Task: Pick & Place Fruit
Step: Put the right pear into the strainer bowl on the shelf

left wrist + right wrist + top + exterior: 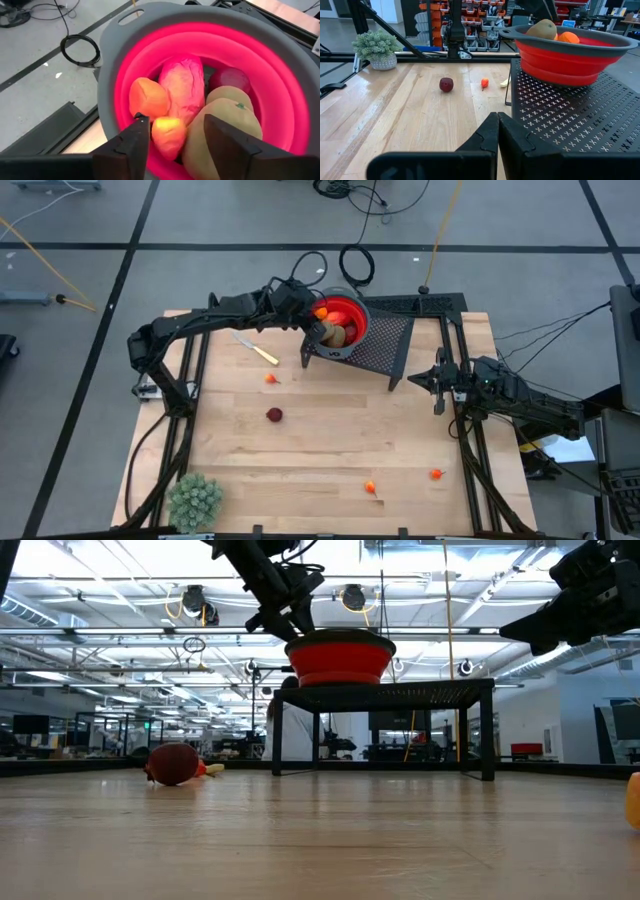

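1. The red bowl (343, 317) with a grey rim sits on a black mesh stand (385, 345) at the far side of the table (330, 450).
2. The left gripper (172, 137) hangs just over the bowl, its fingers parted either side of a small orange fruit (168, 136) that lies in the bowl; whether the fingers touch it I cannot tell.
3. In the bowl with it are another orange piece (148, 97), a long red-orange fruit (184, 85), a dark red round one (231, 80) and two brown kiwis (227, 125).
4. On the table in front of the bowl lie a dark red fruit (274, 415) and three tiny orange pieces (270, 379), (370, 487), (436, 474).
5. A yellow-handled knife (258, 349) lies near the bowl, and a green plant ball (195, 498) stands well apart from it.
6. The right gripper (497, 131) waits to the right of the stand, fingers closed on nothing.
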Robot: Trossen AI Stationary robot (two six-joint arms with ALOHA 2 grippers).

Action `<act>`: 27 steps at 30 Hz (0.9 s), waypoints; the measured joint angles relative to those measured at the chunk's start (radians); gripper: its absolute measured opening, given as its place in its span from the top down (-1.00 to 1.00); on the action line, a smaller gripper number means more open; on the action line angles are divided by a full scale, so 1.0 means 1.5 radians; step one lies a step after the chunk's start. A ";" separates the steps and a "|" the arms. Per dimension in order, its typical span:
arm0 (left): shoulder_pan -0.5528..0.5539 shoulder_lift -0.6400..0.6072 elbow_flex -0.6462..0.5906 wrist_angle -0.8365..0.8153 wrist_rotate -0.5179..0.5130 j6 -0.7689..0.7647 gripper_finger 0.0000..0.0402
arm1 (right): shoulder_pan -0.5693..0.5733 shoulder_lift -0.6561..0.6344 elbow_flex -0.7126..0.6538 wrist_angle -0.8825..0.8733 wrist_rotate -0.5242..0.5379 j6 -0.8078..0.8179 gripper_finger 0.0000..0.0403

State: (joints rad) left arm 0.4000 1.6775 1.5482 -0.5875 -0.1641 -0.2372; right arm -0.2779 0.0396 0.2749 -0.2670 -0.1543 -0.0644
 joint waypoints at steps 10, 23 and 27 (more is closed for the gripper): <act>-0.004 -0.061 0.008 0.002 -0.007 -0.014 -0.06 | 0.000 0.000 0.000 0.000 -0.002 0.000 1.00; -0.139 -0.159 0.009 0.014 0.063 -0.054 -0.06 | 0.000 0.000 0.000 0.001 -0.003 0.000 1.00; -0.188 -0.162 0.009 0.029 0.041 -0.048 -0.06 | 0.000 0.000 0.000 0.001 -0.003 0.000 1.00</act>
State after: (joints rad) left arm 0.1183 1.4343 1.5616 -0.5447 -0.1032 -0.3094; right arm -0.2775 0.0396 0.2748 -0.2649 -0.1594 -0.0644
